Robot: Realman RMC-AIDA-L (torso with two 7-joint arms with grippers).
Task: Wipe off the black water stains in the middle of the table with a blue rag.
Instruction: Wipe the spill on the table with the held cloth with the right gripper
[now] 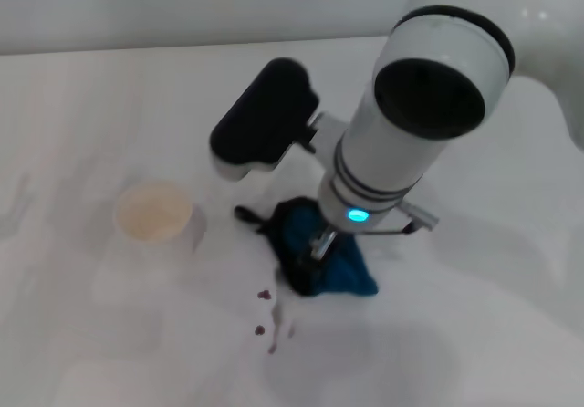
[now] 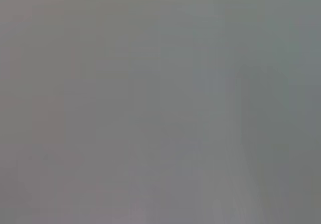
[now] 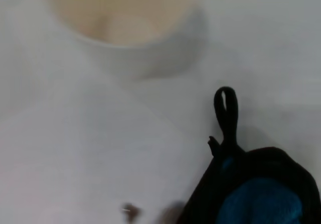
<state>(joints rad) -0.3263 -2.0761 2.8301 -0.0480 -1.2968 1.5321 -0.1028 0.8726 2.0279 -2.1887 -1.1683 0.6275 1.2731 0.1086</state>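
Right claw (image 1: pixel 317 247) presses down on the blue rag (image 1: pixel 339 263); whether it is clamped on the cloth I cannot tell. On the white tabletop (image 1: pixel 474 334), the rag lies just beside the paper cup (image 1: pixel 153 213), with small dark stain droplets (image 1: pixel 265 311) near the rag's edge.

One blue rag (image 1: pixel 339 266), one cup (image 1: pixel 153 213), several stain droplets (image 1: pixel 265 294), one table (image 1: pixel 474 334).
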